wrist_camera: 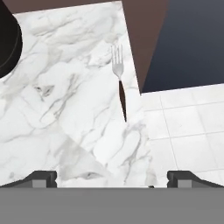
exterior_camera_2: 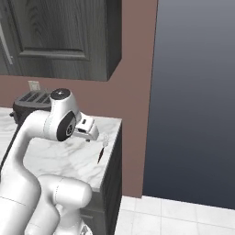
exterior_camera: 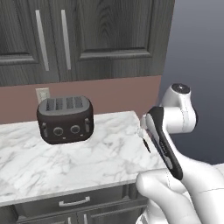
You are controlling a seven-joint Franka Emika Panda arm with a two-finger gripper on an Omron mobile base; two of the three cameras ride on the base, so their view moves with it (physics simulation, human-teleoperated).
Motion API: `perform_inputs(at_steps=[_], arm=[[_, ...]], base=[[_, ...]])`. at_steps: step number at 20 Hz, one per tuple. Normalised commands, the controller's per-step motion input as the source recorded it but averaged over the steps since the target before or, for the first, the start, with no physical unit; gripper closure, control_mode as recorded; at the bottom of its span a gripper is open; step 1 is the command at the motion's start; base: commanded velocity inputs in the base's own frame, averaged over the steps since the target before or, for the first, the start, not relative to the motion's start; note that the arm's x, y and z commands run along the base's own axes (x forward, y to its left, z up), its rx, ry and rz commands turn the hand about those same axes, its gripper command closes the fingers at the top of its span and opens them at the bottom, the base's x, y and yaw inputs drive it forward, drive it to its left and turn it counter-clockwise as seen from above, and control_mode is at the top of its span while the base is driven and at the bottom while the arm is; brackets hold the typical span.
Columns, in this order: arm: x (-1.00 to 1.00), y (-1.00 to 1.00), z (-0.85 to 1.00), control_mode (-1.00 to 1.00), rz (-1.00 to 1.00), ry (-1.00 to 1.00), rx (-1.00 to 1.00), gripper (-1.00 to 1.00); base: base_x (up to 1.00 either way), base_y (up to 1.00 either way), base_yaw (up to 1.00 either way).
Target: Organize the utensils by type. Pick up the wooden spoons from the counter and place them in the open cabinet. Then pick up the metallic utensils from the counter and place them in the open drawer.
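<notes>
Counting what I've got here: 1 fork [wrist_camera: 119, 81], silver head with a thin dark handle, and that's the 1 utensil I can spot right now. It's lying flat on the white marble counter [exterior_camera: 78, 162], right along the counter's right-hand edge, tines pointing toward the back wall and handle toward the front. In the right base view the same fork [exterior_camera_2: 102, 149] sits just beside that edge, near the corner.

Also 1 toaster [exterior_camera: 65, 119], dark, with 4 slots on top and 2 knobs on the front, standing further left on the counter near the wall, well apart from the fork. Can't tell if anything's in the slots.

Containers: the wall cabinets [exterior_camera: 78, 39] above are dark wood-grain with 2 long grey handles, doors shut. There's 1 closed drawer front [exterior_camera: 74, 202] with a grey handle under the counter.

My claw [wrist_camera: 112, 177] hangs above the counter with its fingers spread wide apart, holding nothing, fork below and ahead of it.
</notes>
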Motion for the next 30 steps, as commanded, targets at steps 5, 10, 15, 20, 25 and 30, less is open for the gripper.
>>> perform_inputs(at_steps=[5,10,15,20,25,30], arm=[[0.44,0.00,-0.51,-1.00,0.00,0.02,0.00,-1.00],[0.45,0.00,-0.50,-1.00,0.00,0.00,0.00,-1.00],[0.33,-0.06,-0.38,-1.00,0.00,0.06,0.00,-1.00],[0.19,-0.20,-0.25,-1.00,0.00,0.09,0.00,-1.00],[0.25,-0.21,-0.19,-1.00,0.00,0.07,0.00,-1.00],[0.25,-0.02,-0.25,-1.00,0.00,0.02,0.00,-1.00]], base=[[0.00,0.00,0.00],[0.00,0.00,0.00],[0.00,0.00,0.00],[0.00,0.00,0.00],[0.00,0.00,0.00],[0.00,0.00,0.00]])
